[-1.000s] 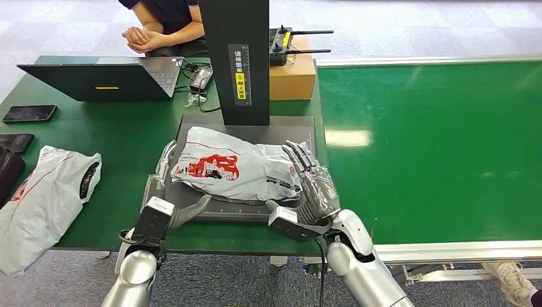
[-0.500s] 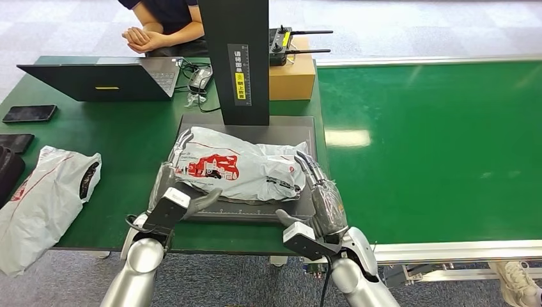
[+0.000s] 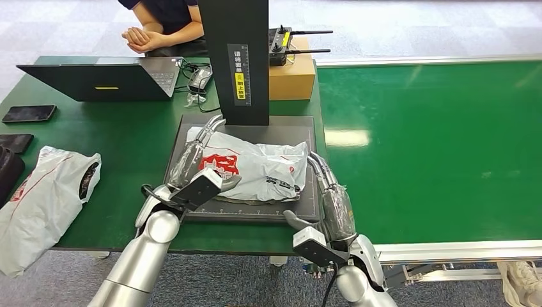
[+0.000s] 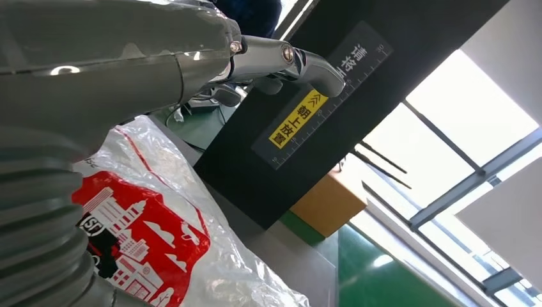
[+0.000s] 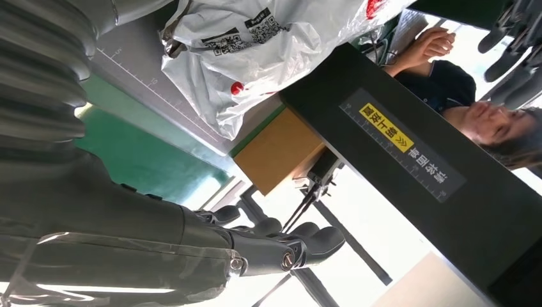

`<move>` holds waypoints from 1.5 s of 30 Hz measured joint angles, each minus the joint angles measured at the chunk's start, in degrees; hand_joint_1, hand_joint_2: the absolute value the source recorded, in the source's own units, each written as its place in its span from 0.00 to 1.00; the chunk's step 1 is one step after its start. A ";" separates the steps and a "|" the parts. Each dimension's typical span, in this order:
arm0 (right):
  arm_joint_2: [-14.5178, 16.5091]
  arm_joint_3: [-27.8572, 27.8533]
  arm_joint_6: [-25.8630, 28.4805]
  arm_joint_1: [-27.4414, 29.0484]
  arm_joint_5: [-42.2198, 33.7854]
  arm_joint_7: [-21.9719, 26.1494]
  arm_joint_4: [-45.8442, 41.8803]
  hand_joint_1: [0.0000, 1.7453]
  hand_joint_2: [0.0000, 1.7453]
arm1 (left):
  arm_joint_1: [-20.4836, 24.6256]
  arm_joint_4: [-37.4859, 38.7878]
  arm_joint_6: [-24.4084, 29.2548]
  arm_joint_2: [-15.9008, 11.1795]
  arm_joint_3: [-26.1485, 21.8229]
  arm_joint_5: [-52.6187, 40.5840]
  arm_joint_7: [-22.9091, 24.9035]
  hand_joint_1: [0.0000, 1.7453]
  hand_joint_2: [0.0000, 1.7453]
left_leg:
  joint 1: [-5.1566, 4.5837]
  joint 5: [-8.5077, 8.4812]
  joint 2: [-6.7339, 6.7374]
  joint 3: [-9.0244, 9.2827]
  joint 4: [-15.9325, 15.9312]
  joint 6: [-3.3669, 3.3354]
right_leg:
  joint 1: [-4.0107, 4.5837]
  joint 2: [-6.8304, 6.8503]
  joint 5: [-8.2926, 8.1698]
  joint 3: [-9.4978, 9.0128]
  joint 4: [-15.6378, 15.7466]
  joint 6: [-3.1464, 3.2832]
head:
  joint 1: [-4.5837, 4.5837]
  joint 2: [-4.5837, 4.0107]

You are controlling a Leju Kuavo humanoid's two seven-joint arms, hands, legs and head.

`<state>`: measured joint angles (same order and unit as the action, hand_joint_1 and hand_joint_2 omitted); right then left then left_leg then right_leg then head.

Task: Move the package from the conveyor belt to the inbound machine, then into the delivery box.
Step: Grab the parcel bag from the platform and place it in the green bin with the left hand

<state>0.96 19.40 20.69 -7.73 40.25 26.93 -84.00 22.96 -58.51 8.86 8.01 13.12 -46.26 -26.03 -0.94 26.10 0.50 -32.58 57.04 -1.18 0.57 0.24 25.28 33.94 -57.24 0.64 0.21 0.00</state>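
Green table (image 3: 128,137), far side: open black laptop (image 3: 102,80) with a person's clasped hands (image 3: 142,39) behind it; mouse (image 3: 200,78) and cables just right of the laptop; cardboard box (image 3: 293,75) bearing a black controller (image 3: 281,46) with antennas. Left edge: dark phone (image 3: 29,113), a flat black item (image 3: 14,142) near it, and a second white bag (image 3: 45,198) lying partly over the near edge. Lower right corner, on the floor: a white shoe (image 3: 513,281).

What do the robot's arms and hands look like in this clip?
Both arms are smooth silver tubes. The left hand and right hand are grey, with ribbed grey covers, thick thumbs and darker fingers under clear film. Black boxes sit at the wrists, and a black cable runs along each arm.
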 joint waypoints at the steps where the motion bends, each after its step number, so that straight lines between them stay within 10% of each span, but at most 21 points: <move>1: 0.00 -0.07 0.01 0.07 -0.08 0.02 -0.10 0.00 1.00 | 0.59 0.84 0.03 -0.03 0.28 -0.16 0.07 0.00 1.00 | 0.00 0.00 0.00 0.00 0.00 0.00 | 0.00 0.00 0.00 0.00 0.00 0.00 | 0.01 0.00; 19: -0.09 -0.44 1.96 1.45 -4.66 2.37 -1.05 0.00 1.00 | 6.72 11.92 1.00 -0.73 4.22 -6.37 2.62 0.00 1.00 | 0.00 0.00 -0.01 0.00 0.00 0.00 | 0.00 0.01 0.00 0.00 0.00 0.00 | 0.01 0.00; 38: 0.06 -1.57 1.80 5.95 -3.39 1.59 -4.22 0.00 1.00 | 18.33 35.62 -10.85 -0.98 13.92 -19.14 19.93 0.00 1.00 | 0.00 0.04 0.00 0.44 -0.06 0.02 | 0.00 0.00 0.03 -0.47 0.00 0.04 | 0.01 0.00; 42: 0.52 -1.57 0.85 6.31 -2.83 1.41 -5.04 0.00 1.00 | 19.23 37.18 -12.14 -0.91 14.30 -19.60 21.24 0.99 1.00 | 0.01 0.15 0.04 0.81 -0.09 0.11 | 0.00 -0.01 0.11 -0.90 0.00 0.13 | 0.01 0.00; 45: 0.84 -1.57 0.73 6.83 -2.17 1.06 -5.62 0.00 1.00 | 19.15 37.61 -11.24 -1.04 14.10 -18.57 19.84 1.00 1.00 | 0.01 0.15 0.04 0.91 -0.09 0.14 | 0.01 -0.01 0.12 -0.98 0.00 0.16 | 0.01 0.00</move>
<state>1.80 17.84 21.42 -0.90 38.09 27.99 -89.62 42.11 -20.90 -2.38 6.97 27.22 -64.82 -6.19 -0.93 26.25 0.54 -31.68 56.96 -1.04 0.58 0.23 25.40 32.96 -57.24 0.80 0.22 0.00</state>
